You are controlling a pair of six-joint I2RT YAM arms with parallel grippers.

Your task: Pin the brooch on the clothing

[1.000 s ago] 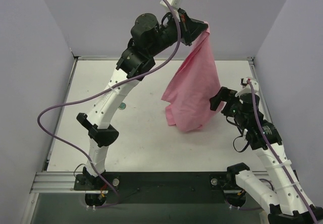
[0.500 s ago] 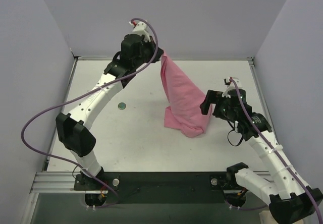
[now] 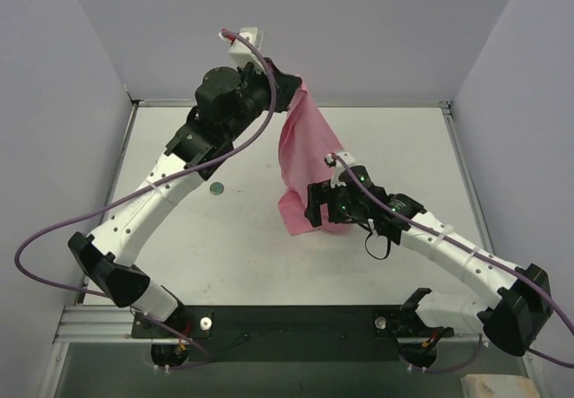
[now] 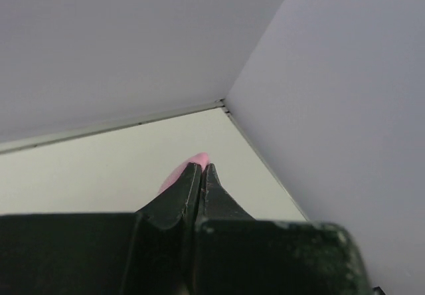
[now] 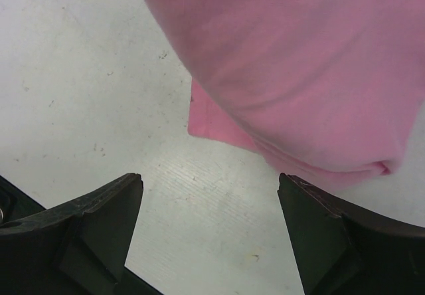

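Note:
The pink clothing (image 3: 305,156) hangs from my left gripper (image 3: 298,86), which is raised at the back of the table and shut on its top edge; its lower end rests bunched on the table. In the left wrist view a sliver of the clothing (image 4: 192,161) shows past the closed left gripper (image 4: 201,169). The brooch (image 3: 215,187), a tiny dark disc, lies on the table left of the clothing. My right gripper (image 3: 314,208) is low at the clothing's bottom edge. In the right wrist view the right gripper (image 5: 209,182) stands open over bare table, the clothing (image 5: 299,76) just beyond its fingertips.
The white table (image 3: 251,255) is walled by grey panels at the back and both sides. A purple cable (image 3: 54,219) loops out from the left arm over the table's left side. A black rail (image 3: 296,322) runs along the near edge.
The right arm has swung left and forward, from the clothing's right side to its lower front edge. The left gripper came down and left with the clothing, then rose slightly.

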